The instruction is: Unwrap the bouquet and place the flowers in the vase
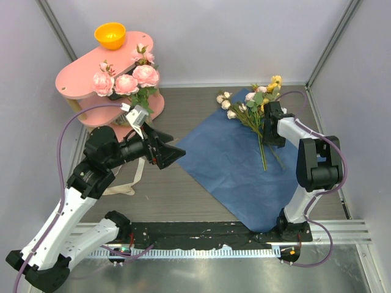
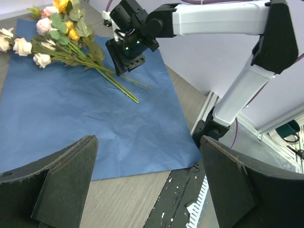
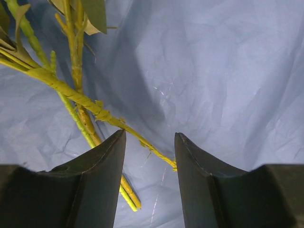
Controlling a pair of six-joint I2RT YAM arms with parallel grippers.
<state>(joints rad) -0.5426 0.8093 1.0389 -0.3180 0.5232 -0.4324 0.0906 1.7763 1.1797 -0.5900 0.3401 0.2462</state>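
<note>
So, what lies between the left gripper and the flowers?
The spread blue paper, bare on that stretch. The left wrist view shows it: the left gripper faces the flowers across the sheet, and the top view agrees.

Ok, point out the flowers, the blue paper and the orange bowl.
flowers (image 1: pixel 253 113), top view, on the bunch's leafy middle.
blue paper (image 1: pixel 223 168), top view, on its bare centre.
orange bowl (image 1: pixel 110 35), top view, on its inside.
</note>
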